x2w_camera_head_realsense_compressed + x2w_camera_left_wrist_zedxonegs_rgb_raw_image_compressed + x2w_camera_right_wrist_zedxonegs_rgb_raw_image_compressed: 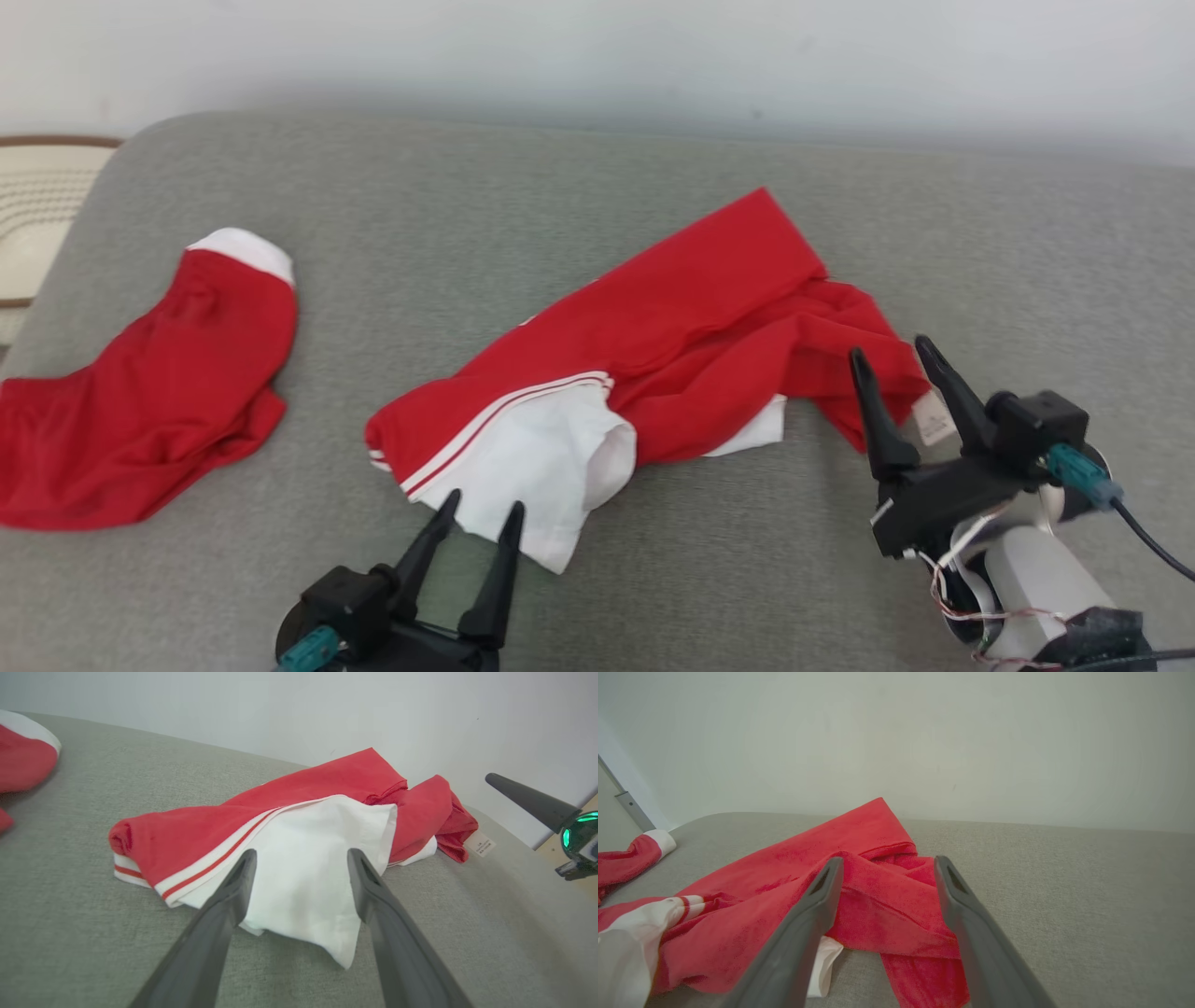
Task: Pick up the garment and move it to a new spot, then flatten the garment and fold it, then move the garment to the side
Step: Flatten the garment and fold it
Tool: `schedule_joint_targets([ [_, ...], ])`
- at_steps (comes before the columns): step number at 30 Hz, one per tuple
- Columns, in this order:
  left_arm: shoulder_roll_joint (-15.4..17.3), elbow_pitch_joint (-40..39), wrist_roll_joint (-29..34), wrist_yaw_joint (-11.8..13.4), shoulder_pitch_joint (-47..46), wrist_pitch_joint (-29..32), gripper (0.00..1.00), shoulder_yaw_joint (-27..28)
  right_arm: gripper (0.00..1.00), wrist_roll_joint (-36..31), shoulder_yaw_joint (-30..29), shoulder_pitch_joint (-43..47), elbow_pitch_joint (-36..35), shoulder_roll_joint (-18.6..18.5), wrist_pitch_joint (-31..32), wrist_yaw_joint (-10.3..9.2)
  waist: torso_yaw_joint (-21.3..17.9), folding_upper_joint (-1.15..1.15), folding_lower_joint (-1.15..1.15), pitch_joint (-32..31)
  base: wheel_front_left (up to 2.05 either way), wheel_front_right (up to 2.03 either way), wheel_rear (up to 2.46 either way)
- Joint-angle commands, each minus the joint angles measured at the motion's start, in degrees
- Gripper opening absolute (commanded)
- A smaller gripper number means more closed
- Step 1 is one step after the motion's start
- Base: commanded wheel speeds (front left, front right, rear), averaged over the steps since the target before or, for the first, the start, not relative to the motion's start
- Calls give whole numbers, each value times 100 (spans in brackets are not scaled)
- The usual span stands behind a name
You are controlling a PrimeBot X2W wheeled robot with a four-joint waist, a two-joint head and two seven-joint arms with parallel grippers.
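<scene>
A red garment (672,327) with white panels and red-and-white stripes lies crumpled across the middle of the grey cushion (597,177). Its white panel (308,877) points toward my left gripper (484,509), which is open just short of the panel's near edge, holding nothing. My right gripper (892,359) hovers open over the garment's bunched red right end (887,900), beside a white label (934,420). The garment (196,830) shows low and flat in the left wrist view, and the garment (784,877) runs leftward in the right wrist view.
A second red garment (149,392) with a white cuff lies at the cushion's left end. A pale wall (597,56) runs behind the cushion. A beige rug or mat (37,215) shows past the left edge. My right gripper's finger (528,798) shows at the left wrist view's right.
</scene>
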Motion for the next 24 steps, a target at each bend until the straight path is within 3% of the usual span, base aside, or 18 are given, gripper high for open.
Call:
schedule_joint_targets([
  [1,5,42,46,-26,-88,-8,100,-58,100,-47,-68,132,9,50,-4,-2,-259,0,0,-10,0,0,0],
  [8,5,115,149,-15,-304,-8,100,-277,100,-147,-280,338,-15,176,-3,-2,-570,0,0,48,0,0,0],
  [19,6,643,388,466,-665,-8,100,-243,100,-169,-292,235,-32,350,-4,-2,-870,0,0,156,0,0,0],
  [20,6,681,408,509,-671,-8,89,-220,100,-158,-291,234,-15,353,-4,-2,-873,0,0,159,0,0,0],
  [21,6,721,419,505,-677,-8,67,-206,100,-149,-293,232,-4,352,-3,-2,-872,0,0,163,0,0,0],
  [22,6,763,414,515,-681,-8,38,-186,100,-140,-293,232,5,349,-3,-2,-869,0,0,166,0,0,0],
  [23,6,799,433,523,-687,-8,2,-168,100,-134,-296,233,15,345,-4,-2,-862,0,0,168,0,0,0],
  [24,6,819,429,532,-681,-8,0,-141,100,-131,-302,234,22,340,-3,-2,-853,0,0,169,0,0,0],
])
